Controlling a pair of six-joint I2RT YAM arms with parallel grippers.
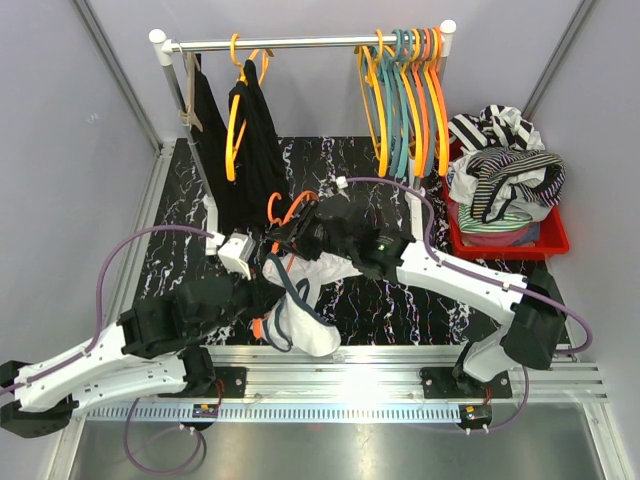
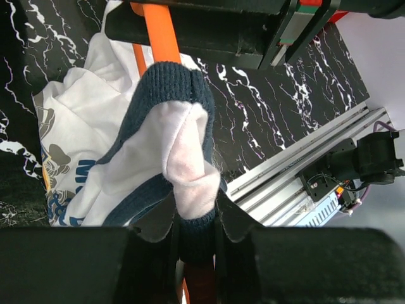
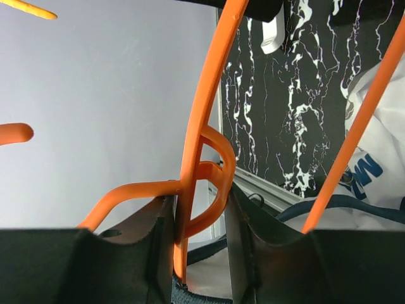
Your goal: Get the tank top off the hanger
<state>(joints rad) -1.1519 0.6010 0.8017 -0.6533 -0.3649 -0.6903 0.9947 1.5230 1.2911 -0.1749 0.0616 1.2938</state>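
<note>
A white tank top point(image 1: 305, 310) with navy trim hangs on an orange hanger point(image 1: 290, 210) held above the table's front middle. My right gripper point(image 1: 300, 232) is shut on the hanger point(image 3: 199, 164) near its hook, at the neck. My left gripper point(image 1: 262, 298) is shut on the tank top's navy strap point(image 2: 197, 231), with the orange hanger arm point(image 2: 161, 38) running through the strap. The white body of the top point(image 2: 82, 139) drapes toward the front below.
A rack point(image 1: 300, 43) at the back holds black garments point(image 1: 250, 140) on the left and several empty coloured hangers point(image 1: 410, 90) on the right. A red bin point(image 1: 552, 238) with striped clothes stands at the right. The aluminium rail point(image 1: 400, 365) runs along the front.
</note>
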